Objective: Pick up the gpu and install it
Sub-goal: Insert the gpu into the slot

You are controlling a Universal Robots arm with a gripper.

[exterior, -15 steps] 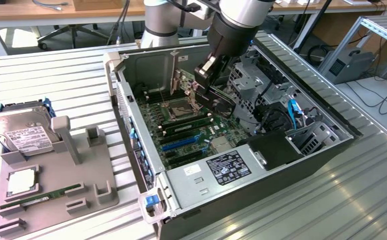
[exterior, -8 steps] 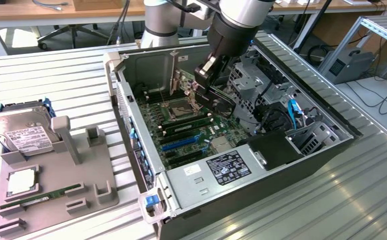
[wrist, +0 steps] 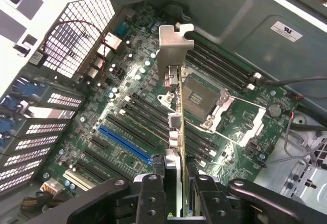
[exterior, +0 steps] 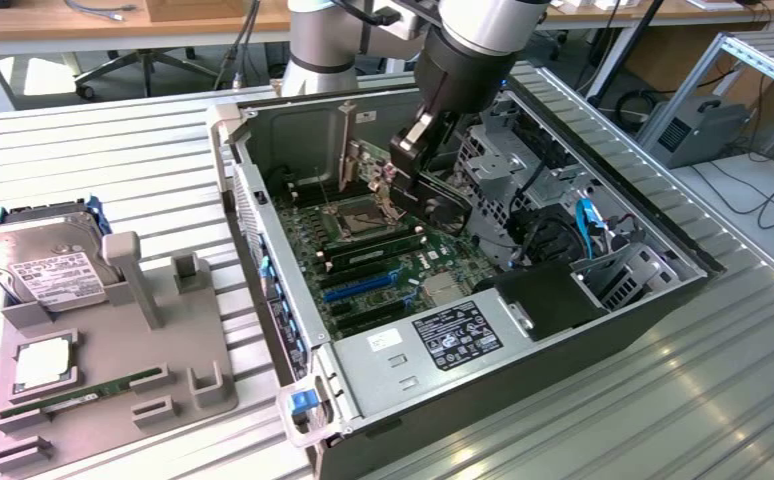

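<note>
- The gpu is clamped between the two fingers of the gripper. It is seen edge-on and runs straight out ahead of the hand.
- The hold is taken around the card's middle, which is judged to leave the connector edge and the far end free.
- The silver bracket is carried at the end farthest from the hand, judged so that it faces the perforated rear wall of the case.
- In the exterior view the gpu is held by the gripper inside the open case and appears clear of the board, so it is judged not yet seated.
- The motherboard lies beyond the fingertips, with the long blue slot just to one side of the card's line and the CPU socket on the other side.
- The grey tray is set well apart from the hand, outside the case; the hard drive and the green memory stick rest on it untouched.
</note>
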